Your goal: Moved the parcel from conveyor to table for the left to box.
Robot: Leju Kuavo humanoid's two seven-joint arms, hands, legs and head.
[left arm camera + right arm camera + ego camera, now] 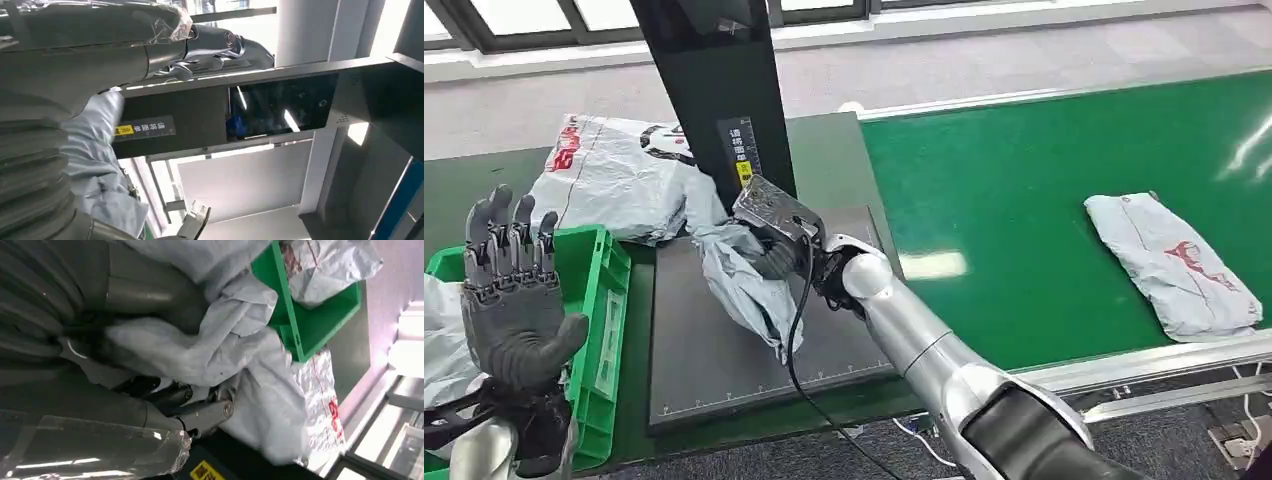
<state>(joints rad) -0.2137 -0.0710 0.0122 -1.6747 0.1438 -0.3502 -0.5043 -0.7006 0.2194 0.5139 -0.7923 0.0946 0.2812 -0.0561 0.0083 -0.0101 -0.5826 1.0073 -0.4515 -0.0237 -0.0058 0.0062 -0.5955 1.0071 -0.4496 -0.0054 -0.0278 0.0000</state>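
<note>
The conveyor (1044, 190) carries one more bag (1169, 262) well apart from the action. On the counter (834, 170) lies a dark mat (714, 365), and over it the right hand (776, 250) grips the grey parcel (744, 285). The carry looks nearly done; next it should be let go onto the mat. The left hand (514, 300), fingers spread and holding nothing, waits over the green box (599, 310). The right wrist view shows fingers (200, 412) buried in plastic folds.

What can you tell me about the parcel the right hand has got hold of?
The parcel is a soft grey plastic mailer bag, crumpled and creased, with no print visible on it. The right hand grips its upper end, and the rest drapes down onto the dark scale plate. In the right wrist view its folds bunch around the fingers, near the green crate.
</note>
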